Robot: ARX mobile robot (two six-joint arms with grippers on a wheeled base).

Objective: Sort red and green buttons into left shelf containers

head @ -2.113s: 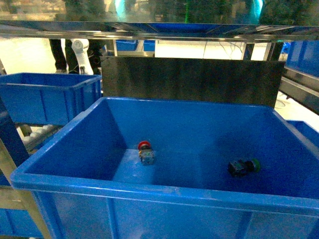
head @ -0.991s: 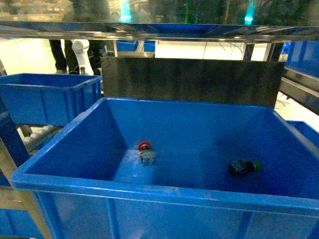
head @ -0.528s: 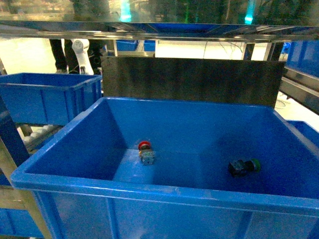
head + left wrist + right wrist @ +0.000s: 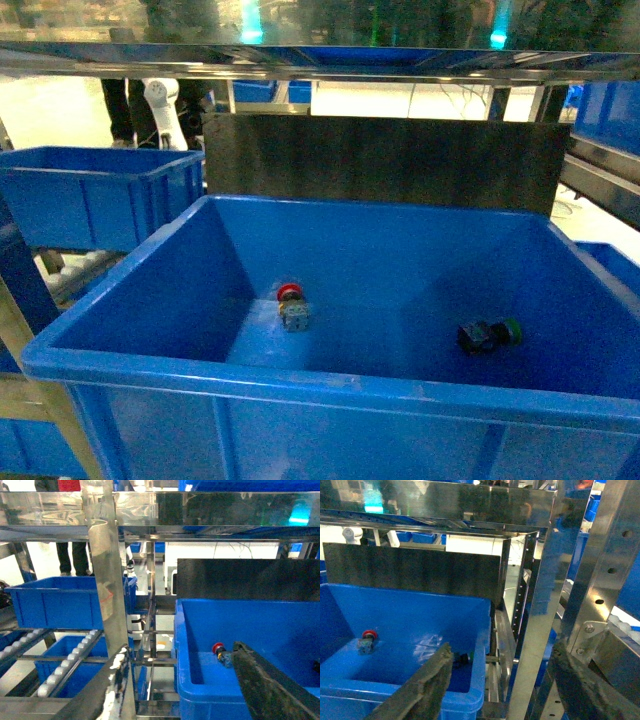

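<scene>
We saw both buttons lying on the floor of the big bin (image 4: pixel 120 345) in front: the red button (image 4: pixel 291 303) left of the middle, its cap toward the back wall, and the green button (image 4: pixel 490 335) well apart to the right, on its side with the cap pointing right. A second bin (image 4: pixel 90 205) sat on the left shelf behind. Our left gripper (image 4: pixel 180 680) and right gripper (image 4: pixel 502 690) both hung outside the big bin, fingers spread wide and holding nothing.
</scene>
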